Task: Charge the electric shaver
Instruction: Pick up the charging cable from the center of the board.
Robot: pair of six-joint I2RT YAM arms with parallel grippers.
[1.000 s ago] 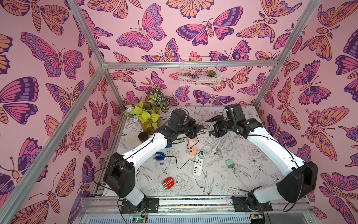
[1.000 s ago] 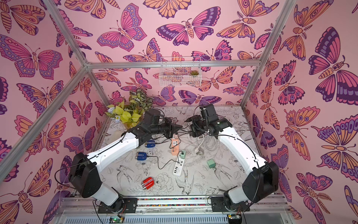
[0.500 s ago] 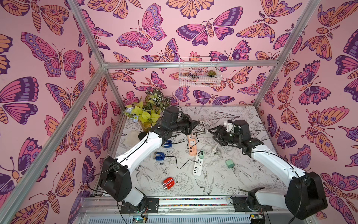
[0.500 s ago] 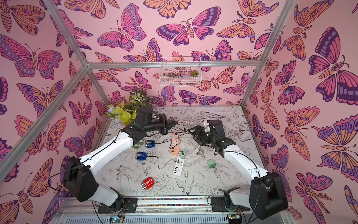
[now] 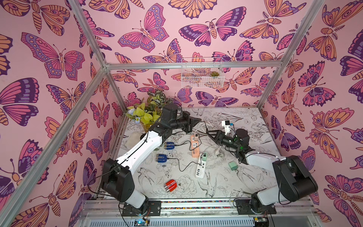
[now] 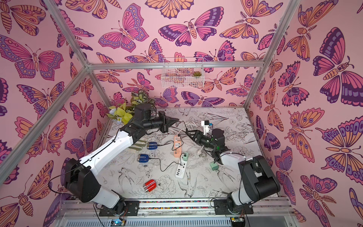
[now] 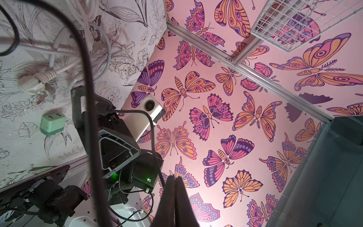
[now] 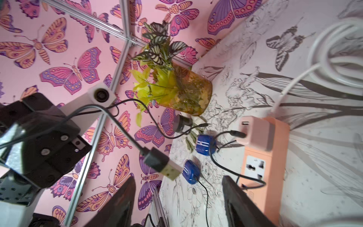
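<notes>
My left gripper (image 5: 198,119) (image 6: 176,119) (image 7: 174,177) is shut on a thin black cable (image 8: 110,112), held above the back of the table. The cable's USB plug (image 8: 162,166) (image 7: 105,110) dangles just in front of my right gripper (image 5: 208,132) (image 6: 188,132) (image 8: 178,177), which is open and touches nothing. The cable's other end runs to a dark round object (image 8: 181,122) on a striped cloth by the vase. Two blue shavers (image 5: 170,145) (image 5: 162,158) lie cabled to the power strips. A red shaver (image 5: 170,185) lies at the front without a cable.
An orange power strip (image 5: 195,147) and a white one (image 5: 200,167) lie mid-table. A loose green adapter (image 5: 233,165) sits right of them, with a coiled white cord (image 5: 201,127) behind. A plant vase (image 8: 188,94) stands back left. A wire basket (image 5: 202,72) hangs on the back wall.
My right arm has dropped lower. My left gripper, still shut, has pulled slightly back toward the vase.
</notes>
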